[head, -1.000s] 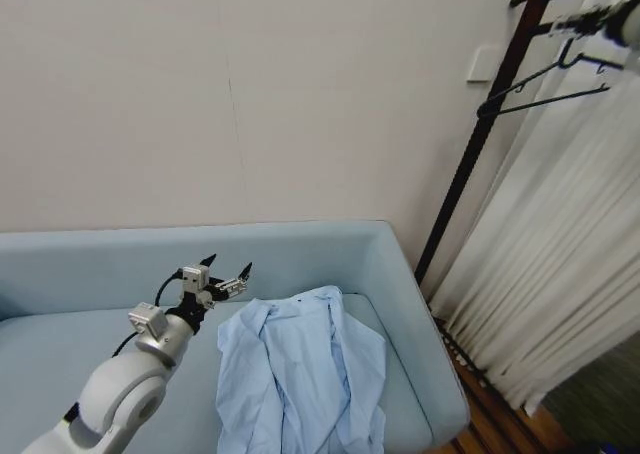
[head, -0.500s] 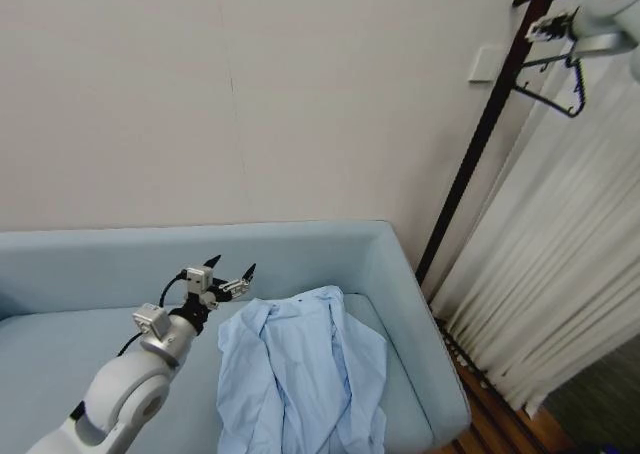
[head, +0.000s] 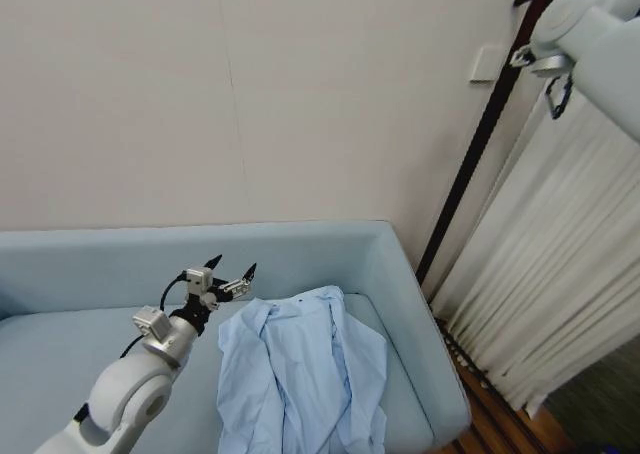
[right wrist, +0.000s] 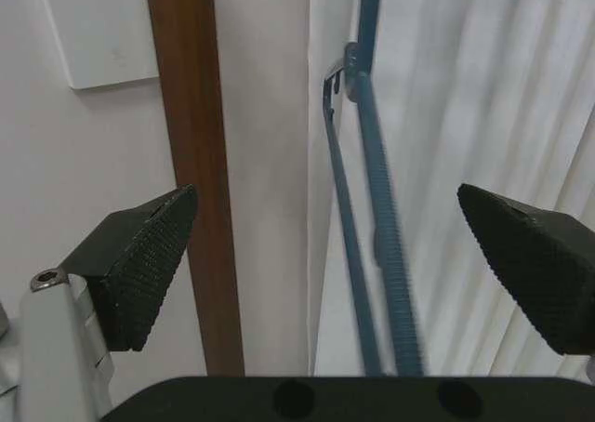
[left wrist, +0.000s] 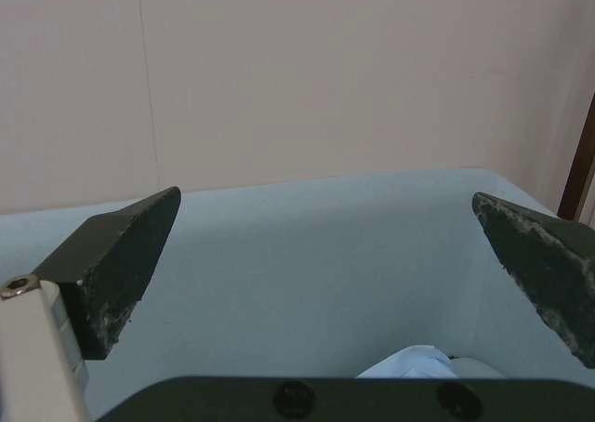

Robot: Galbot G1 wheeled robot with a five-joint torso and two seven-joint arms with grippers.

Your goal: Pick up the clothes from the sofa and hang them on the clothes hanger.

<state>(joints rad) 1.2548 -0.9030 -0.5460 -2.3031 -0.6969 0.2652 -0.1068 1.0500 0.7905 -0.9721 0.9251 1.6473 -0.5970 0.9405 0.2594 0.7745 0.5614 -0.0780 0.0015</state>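
A light blue shirt lies crumpled on the seat of the pale blue sofa, toward its right end. My left gripper hovers open just left of the shirt's collar, above the seat; in the left wrist view a corner of the shirt peeks below its spread fingers. My right arm is raised at the coat rack's dark pole. A dark hanger dangles under it, edge-on. In the right wrist view the hanger hangs ahead of the open right gripper, untouched.
White curtains hang right of the rack. A white wall plate sits beside the pole. The sofa's right armrest borders the shirt, and wooden floor shows beyond it. The seat left of the shirt is bare.
My right arm has swung further into the upper right of the head view, and the hanger has turned from broadside to edge-on. The left gripper has hardly moved.
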